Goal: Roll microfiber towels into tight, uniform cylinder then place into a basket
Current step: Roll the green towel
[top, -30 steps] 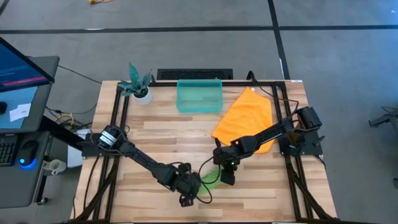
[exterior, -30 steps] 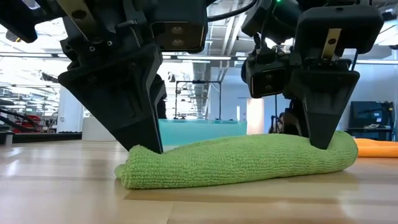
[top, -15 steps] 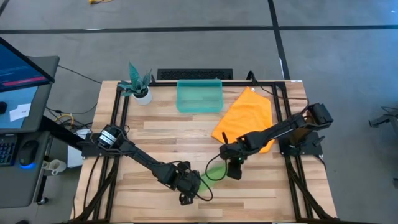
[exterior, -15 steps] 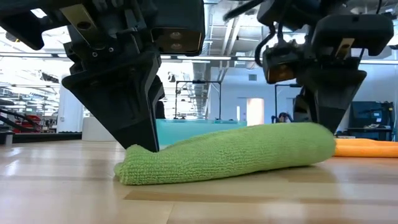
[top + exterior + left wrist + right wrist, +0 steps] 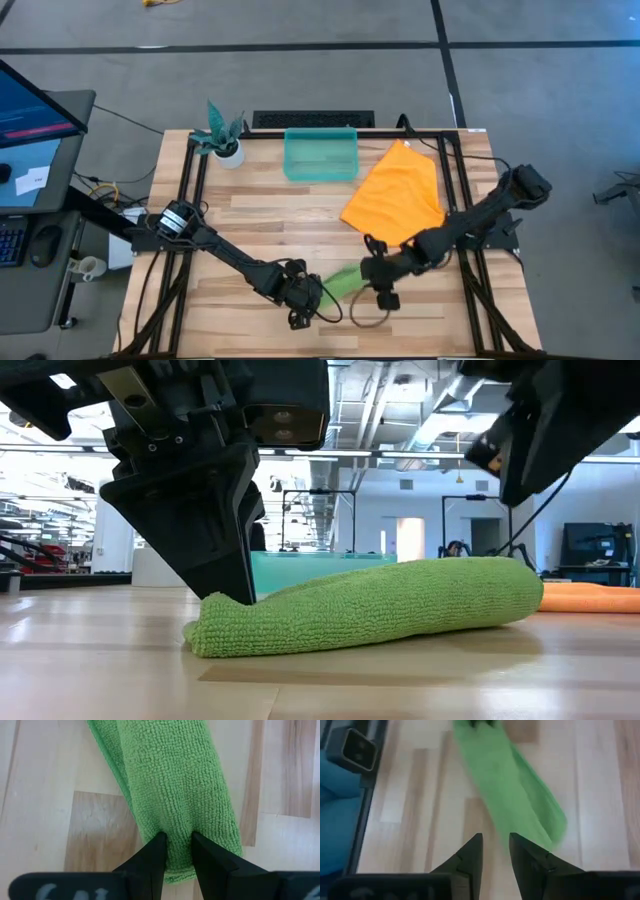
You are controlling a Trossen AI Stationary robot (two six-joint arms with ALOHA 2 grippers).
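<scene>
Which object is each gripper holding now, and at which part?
The left gripper pinches the rolled lime green microfiber towel near one end. The right gripper holds nothing; it is off the towel's other end.

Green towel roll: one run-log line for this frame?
green towel: rolled, on table | left hand: pinching one end | right hand: off roll, nothing held | orange towel: flat | basket: no towels

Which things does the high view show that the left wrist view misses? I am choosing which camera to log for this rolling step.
Only the high view shows the teal basket, the orange towel, the potted plant and the right hand, which is off the green roll's end. Only the left wrist view shows the left hand pinching one end of the roll, with the cloth bunched between its fingertips. Both show the rolled green towel lying on the wooden table.
</scene>
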